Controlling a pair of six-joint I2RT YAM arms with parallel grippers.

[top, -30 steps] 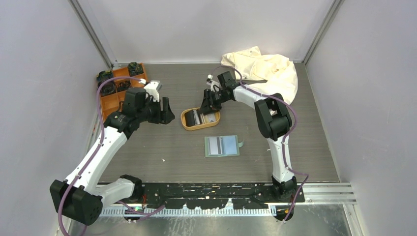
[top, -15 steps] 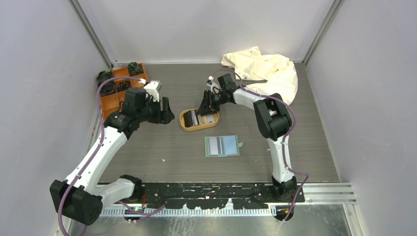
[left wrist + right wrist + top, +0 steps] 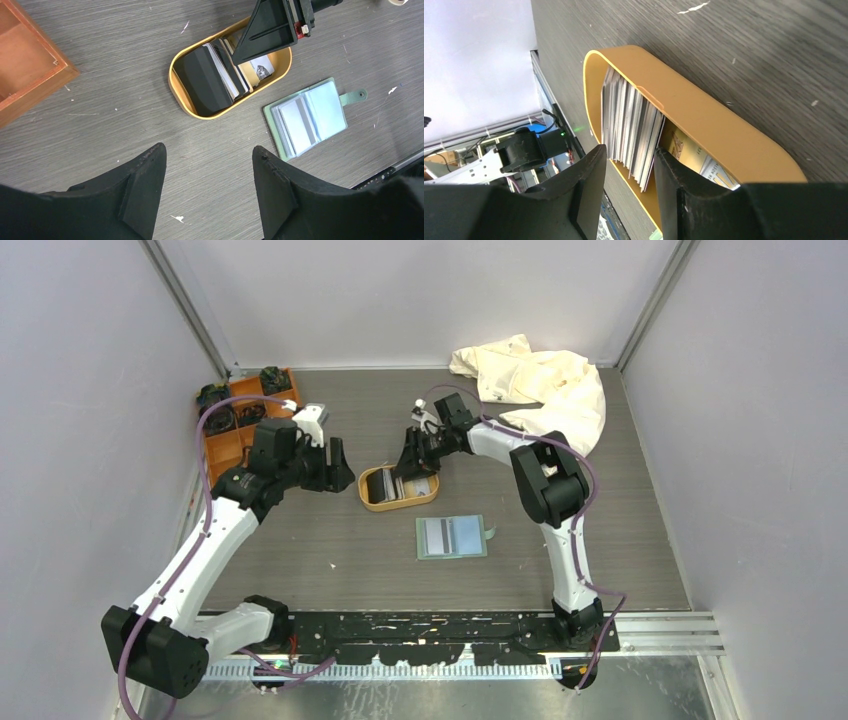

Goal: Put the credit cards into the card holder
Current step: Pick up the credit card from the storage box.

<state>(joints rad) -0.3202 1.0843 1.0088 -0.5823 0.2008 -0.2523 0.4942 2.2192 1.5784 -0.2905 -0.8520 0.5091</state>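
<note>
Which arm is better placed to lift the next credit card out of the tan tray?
Right. The right pincer is down in the tan tray, its fingers straddling the credit cards standing there. The left pincer hangs open over the table beside the tray, holding nothing.

Grey wood-grain table (image 3: 330, 540) carries orange box (image 3: 228, 452), tan tray (image 3: 400, 506), open green card holder (image 3: 452, 537), cream cloth (image 3: 545, 390).

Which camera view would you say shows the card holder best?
The left wrist view: the card holder lies open, cards clear. The top external view shows it small; the right wrist view barely, if at all.
</note>
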